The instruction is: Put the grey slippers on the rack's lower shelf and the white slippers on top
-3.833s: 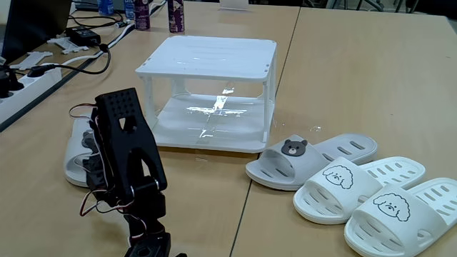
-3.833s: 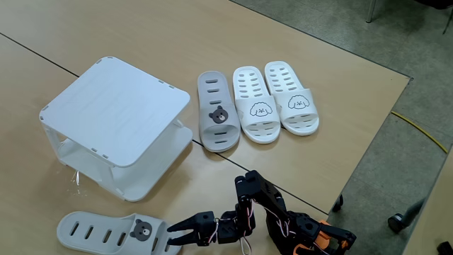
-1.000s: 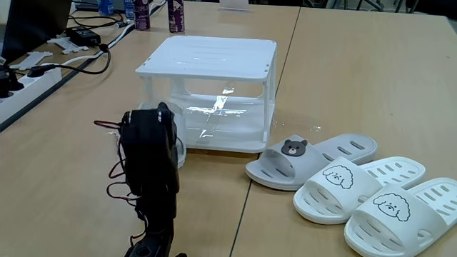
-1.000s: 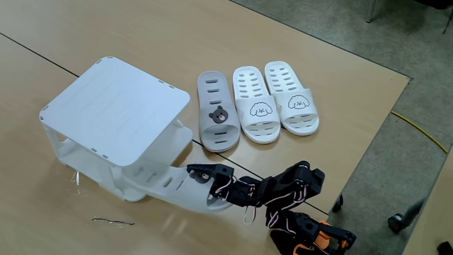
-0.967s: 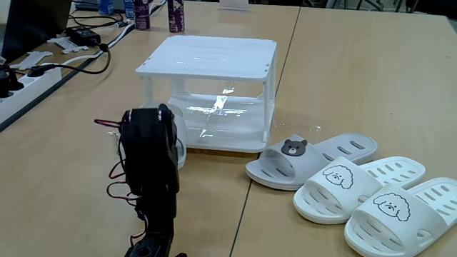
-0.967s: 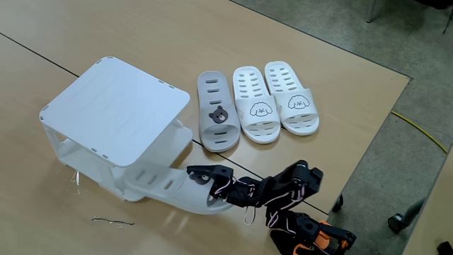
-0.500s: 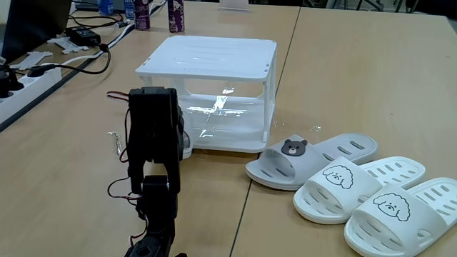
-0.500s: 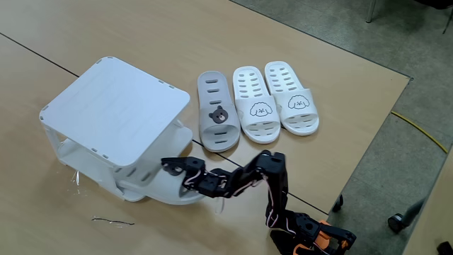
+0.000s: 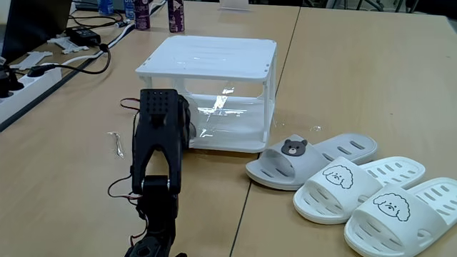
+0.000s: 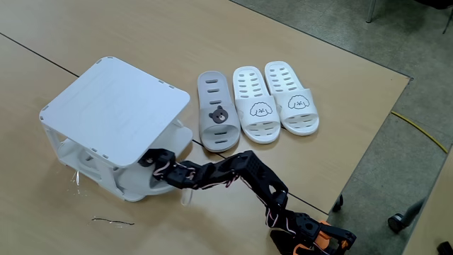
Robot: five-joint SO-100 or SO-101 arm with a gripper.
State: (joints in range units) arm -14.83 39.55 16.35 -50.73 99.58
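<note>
Now, from the left in the high fixed view: the rack (image 10: 113, 106) stands on the bench (image 10: 85, 39), and your arm (image 10: 226, 172) reaches into its open front, the jaws (image 10: 152, 161) at the lower shelf (image 9: 228, 118). One grey slipper (image 10: 138, 185) lies half under the top (image 9: 211, 53); the jaws are clenched on it. Push it in level and straight, hugging one side so its mate fits. That mate (image 10: 216, 110) lies on the bench to the right, with the white slippers (image 10: 276, 99) just beyond.
</note>
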